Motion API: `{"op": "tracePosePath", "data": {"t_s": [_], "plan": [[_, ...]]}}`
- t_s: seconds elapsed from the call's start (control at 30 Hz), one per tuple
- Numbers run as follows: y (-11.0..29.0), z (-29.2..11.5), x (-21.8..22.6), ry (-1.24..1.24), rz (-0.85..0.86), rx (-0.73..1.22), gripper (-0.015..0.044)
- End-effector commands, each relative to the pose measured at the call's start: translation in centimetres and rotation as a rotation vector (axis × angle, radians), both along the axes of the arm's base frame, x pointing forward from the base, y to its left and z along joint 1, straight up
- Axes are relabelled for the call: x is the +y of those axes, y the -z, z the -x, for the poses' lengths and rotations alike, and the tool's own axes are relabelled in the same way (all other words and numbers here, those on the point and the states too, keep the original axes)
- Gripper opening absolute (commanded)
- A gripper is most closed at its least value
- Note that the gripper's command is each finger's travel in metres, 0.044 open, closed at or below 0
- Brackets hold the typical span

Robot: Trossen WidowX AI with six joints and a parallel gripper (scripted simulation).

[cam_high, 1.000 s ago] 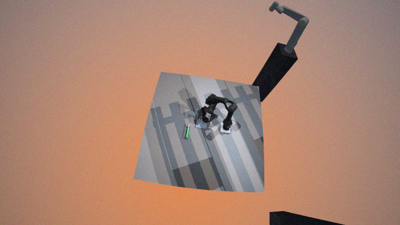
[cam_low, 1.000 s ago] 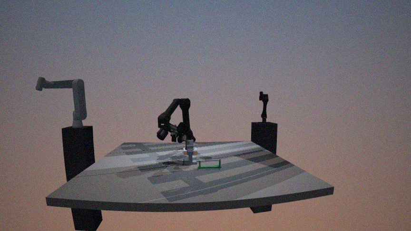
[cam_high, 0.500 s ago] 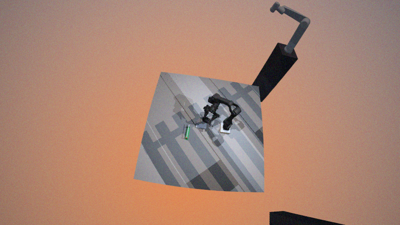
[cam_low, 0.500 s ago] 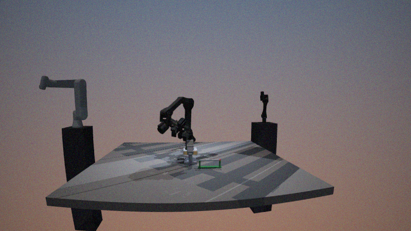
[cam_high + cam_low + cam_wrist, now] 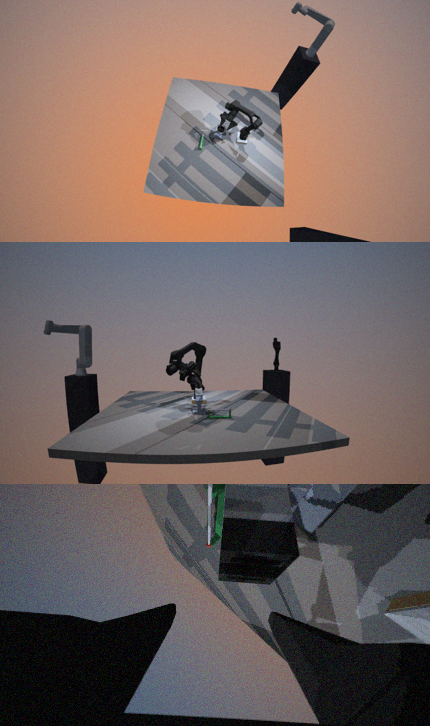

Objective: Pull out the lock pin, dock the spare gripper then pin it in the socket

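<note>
Gripper (image 5: 222,634) is seen wide open in the wrist view, both dark fingers spread apart with nothing held between them. It is positioned above the spare gripper (image 5: 198,392), clear of it as far as can be judged; a gap is visible between the fingertips and the dark block top (image 5: 257,549) in the wrist view.

Spare gripper is seen standing upright in the mount (image 5: 198,407) on the table (image 5: 270,449), apparently seated in the socket; seating depth cannot be confirmed at this resolution.

Lock pin (image 5: 201,141) is found resting across the posts of the green holder, out of the socket, just beside the mount. It is shown as a thin pale rod with a red tip on a green holder (image 5: 219,415). In the wrist view the pin (image 5: 209,514) is seen just past the block's edge.

Arm (image 5: 192,353) is arched over the mount from its white base (image 5: 242,139).
</note>
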State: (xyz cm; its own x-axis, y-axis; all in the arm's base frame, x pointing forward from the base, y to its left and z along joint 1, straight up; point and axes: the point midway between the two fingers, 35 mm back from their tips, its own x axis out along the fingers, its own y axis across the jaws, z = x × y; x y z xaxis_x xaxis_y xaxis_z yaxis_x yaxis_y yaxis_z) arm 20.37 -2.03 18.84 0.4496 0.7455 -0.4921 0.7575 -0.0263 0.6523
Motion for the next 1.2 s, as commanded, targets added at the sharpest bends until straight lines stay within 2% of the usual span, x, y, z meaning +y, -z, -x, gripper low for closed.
{"op": "tracePosePath", "data": {"t_s": [0.0,0.57,0.73,1.07,1.17], "plan": [[-0.9,-0.1,0.1,0.019,0.01,0.003,0.044],[-3.9,-0.2,0.6,0.073,0.05,-0.008,0.044],[-3.1,-0.1,0.5,0.06,0.045,-0.01,0.044],[-2.9,-0.5,7.3,0.061,0.077,0.008,0.018],[-3.6,-0.2,9.7,0.068,0.037,-0.013,0.018]]}}
